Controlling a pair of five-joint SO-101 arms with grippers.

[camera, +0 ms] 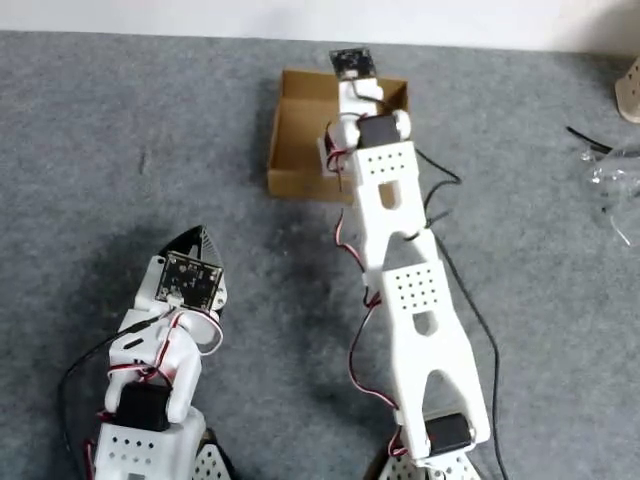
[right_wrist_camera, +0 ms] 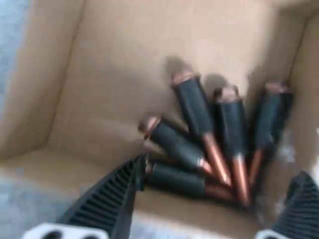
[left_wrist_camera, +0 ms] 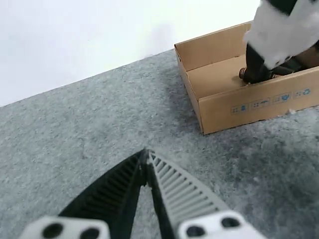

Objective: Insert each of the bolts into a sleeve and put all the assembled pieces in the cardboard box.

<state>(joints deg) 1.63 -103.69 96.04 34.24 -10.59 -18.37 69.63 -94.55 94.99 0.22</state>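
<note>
Cardboard box [camera: 300, 183] partly behind right arm [camera: 385, 185]

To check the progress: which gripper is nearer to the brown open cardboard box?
Right. The right gripper hangs open over the brown cardboard box, above the sleeved bolts inside. The left gripper is shut above the grey mat, apart from the box.
</note>
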